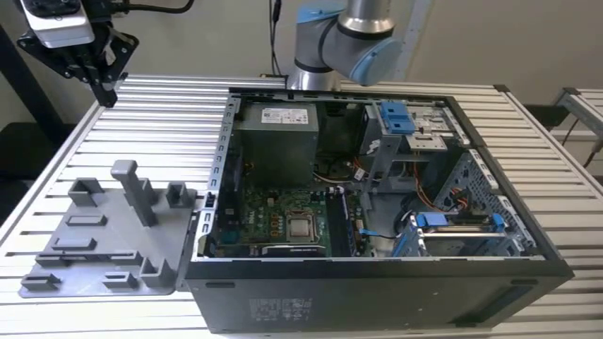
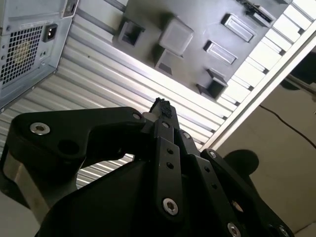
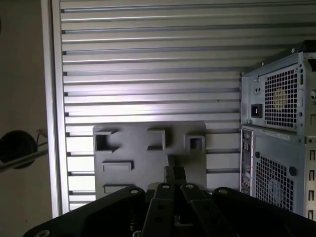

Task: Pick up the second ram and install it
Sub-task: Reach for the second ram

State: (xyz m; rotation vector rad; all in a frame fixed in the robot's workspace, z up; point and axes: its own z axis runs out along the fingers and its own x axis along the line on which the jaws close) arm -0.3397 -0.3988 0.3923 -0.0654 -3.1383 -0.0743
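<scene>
My gripper hangs high over the table's back corner at the exterior view's left, away from the tray and the case. In both wrist views its black fingers are pressed together with nothing between them. The second ram is out of view. The grey plastic tray lies flat on the table below and ahead of the gripper, and its posts and pockets face up. The open computer case stands beside the tray, and its motherboard is exposed.
A tall grey post rises from the tray. The case's back panel with its fan grille stands close to the gripper's side. The arm's base is behind the case. The slatted table's edge runs near the tray.
</scene>
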